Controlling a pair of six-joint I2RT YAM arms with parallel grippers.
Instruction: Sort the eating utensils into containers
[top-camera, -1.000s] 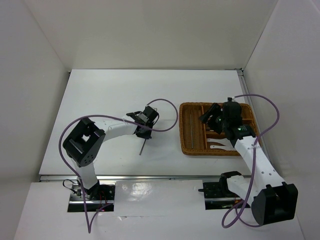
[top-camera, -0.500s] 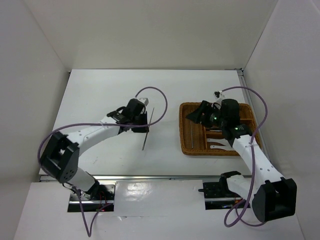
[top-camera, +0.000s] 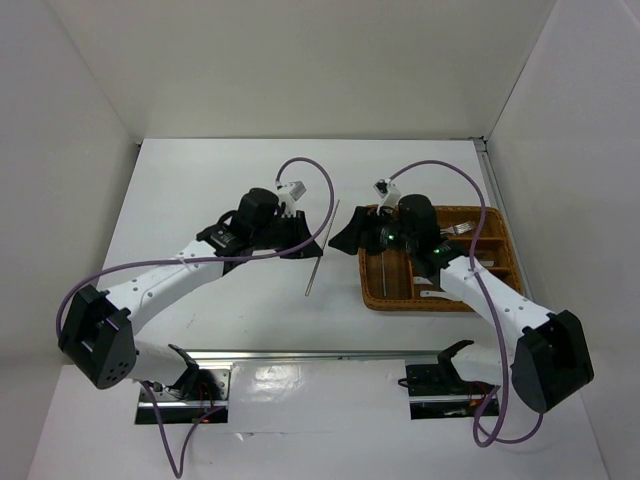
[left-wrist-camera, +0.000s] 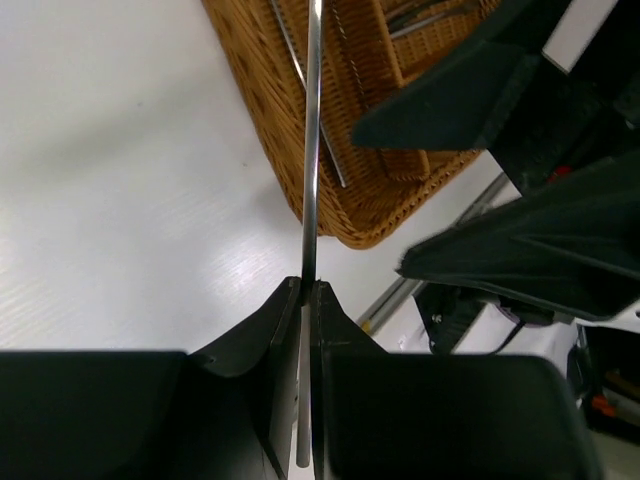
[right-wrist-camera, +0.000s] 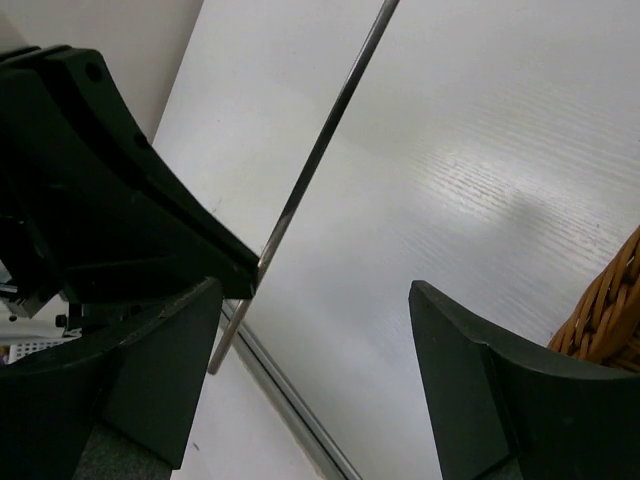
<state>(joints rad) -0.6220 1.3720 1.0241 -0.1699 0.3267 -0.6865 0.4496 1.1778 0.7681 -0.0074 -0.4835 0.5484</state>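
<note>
The left gripper (top-camera: 312, 250) is clamping one thin chopstick (top-camera: 313, 275) between its closed fingertips and is holding it tilted above the worktop (top-camera: 200, 200), just left of the wicker tray (top-camera: 400, 304). The right gripper (top-camera: 345, 238) is standing wide open and empty by the tray's left wall, just beside the chopstick and not touching it. One more chopstick is lying in the long slot. Forks (top-camera: 462, 230) and a white spoon (top-camera: 436, 293) are occupying shorter slots.

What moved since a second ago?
The left gripper carried the thin silvery metal chopstick rightward, toward the brown woven wicker tray. The right gripper swung left past the tray's edge to meet it, jaws open. The tray stayed put.
</note>
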